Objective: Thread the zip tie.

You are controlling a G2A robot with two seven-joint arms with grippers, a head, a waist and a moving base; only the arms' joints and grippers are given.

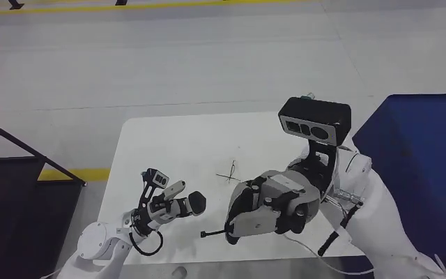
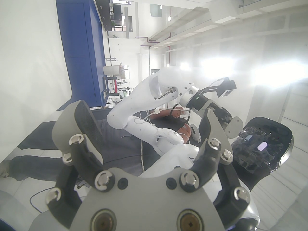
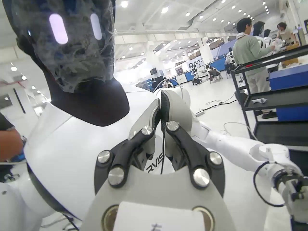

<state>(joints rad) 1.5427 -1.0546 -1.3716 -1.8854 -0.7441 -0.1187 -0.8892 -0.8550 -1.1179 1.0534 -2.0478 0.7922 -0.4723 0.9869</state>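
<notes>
Right gripper [image 3: 160, 102]: fingers pressed together, pinching thin black zip tie [image 3: 163, 150], frame centre. Left gripper [image 2: 146, 121]: fingers spread wide, lower left of top view.

Smooth white plastic arm shells [image 2: 134, 111], with a thin black cable [image 3: 254, 181] looping at one wrist. The glossy black visor head [image 3: 72, 49] carries two pale oval lights [image 3: 58, 28]. Left gripper [image 2: 143, 110]: grey fingers, black ribbed pads [image 2: 84, 118], black links, silver slotted screws [image 2: 103, 180].
</notes>
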